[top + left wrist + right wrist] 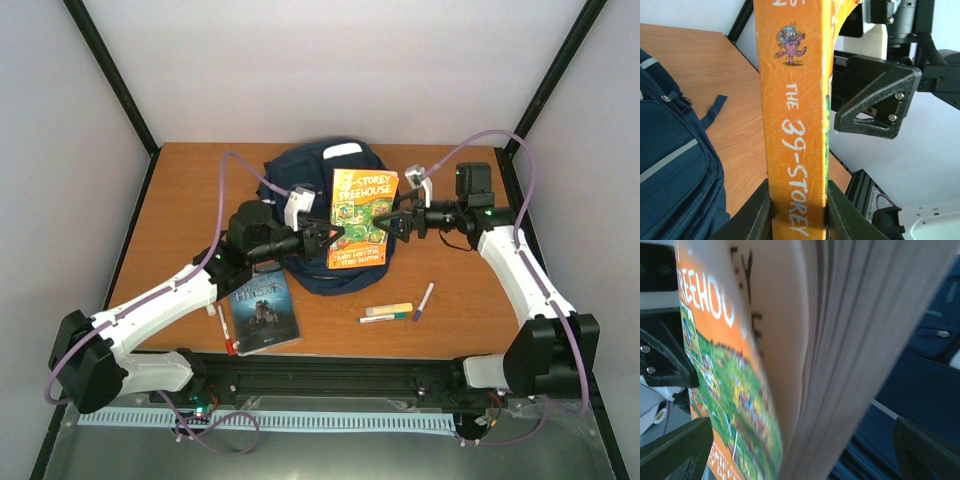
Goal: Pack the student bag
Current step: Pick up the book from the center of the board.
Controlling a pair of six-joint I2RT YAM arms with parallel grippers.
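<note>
At the far middle of the table (180, 190) the student bag (300, 168) lies flat, navy, with a white patch at its far rim. In the left wrist view the student bag (670, 165) fills the lower left corner, a grey stripe across one pocket and a dark strap end lying on the wood beside it. An orange book (363, 218) is held up over the right half of the bag, cover toward the overhead camera; contact with the bag cannot be told. Left gripper (330, 238) comes in from the left. Seen from its own wrist, the left gripper (799, 220) is clamped narrow on the spine of the orange book (797, 125), one black finger on each side and the white lettering running up between them. Right gripper (395, 222) sits at the book's right edge. Seen from its own wrist, the right gripper (800, 450) has its jaws spread wide, and the page edges of the orange book (725, 365) stand between them, touching neither finger. Blue fabric of the student bag (920, 385) shows behind. On the near table: a dark blue book (262, 308), just beside it a red-capped marker (226, 330), and to the right a yellow marker (388, 309), a green marker (383, 318) and a purple pen (424, 300).
</note>
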